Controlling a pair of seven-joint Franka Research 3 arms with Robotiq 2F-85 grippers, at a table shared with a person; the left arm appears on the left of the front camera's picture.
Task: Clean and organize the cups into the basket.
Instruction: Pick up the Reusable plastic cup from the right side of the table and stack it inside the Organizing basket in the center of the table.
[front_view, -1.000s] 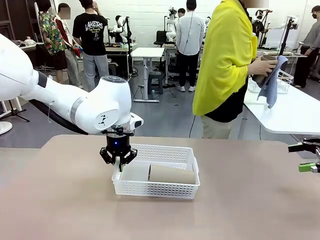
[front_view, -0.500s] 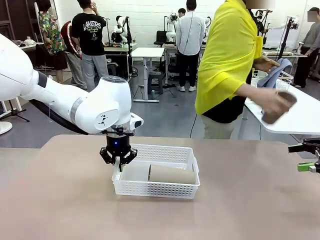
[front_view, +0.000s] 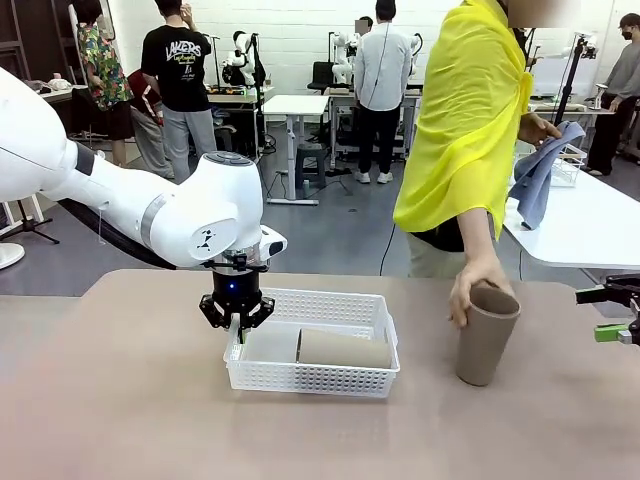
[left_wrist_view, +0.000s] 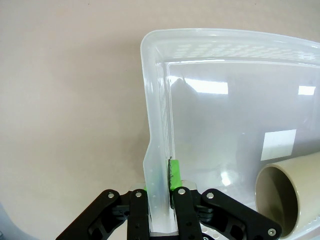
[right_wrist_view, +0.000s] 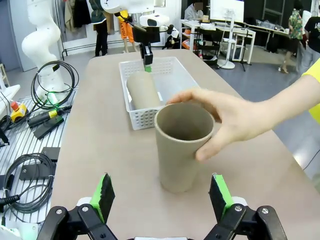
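Observation:
My left gripper (front_view: 238, 324) is shut on the left end wall of the white mesh basket (front_view: 310, 378), its jaws pinching the rim. In the left wrist view the gripper (left_wrist_view: 161, 192) clamps that wall of the basket (left_wrist_view: 210, 36). One tan cup (front_view: 345, 348) lies on its side inside the basket; its open mouth (left_wrist_view: 280, 192) faces the left wrist camera. A person's hand (front_view: 470, 285) holds a second tan cup (front_view: 486, 335) upright on the table at the right. My right gripper (front_view: 608, 314) is open at the right edge, and its green pads (right_wrist_view: 104, 196) flank that cup (right_wrist_view: 182, 150) from short of it.
The person in yellow stands at the far side and holds a blue cloth (front_view: 535, 180) in the other hand. Behind them is a white table (front_view: 590, 225). Cables and gear (right_wrist_view: 35, 125) lie off the table's edge beside my right arm.
The person turned from the back table and brought the tan cup down onto my table at the right. Neither arm has moved.

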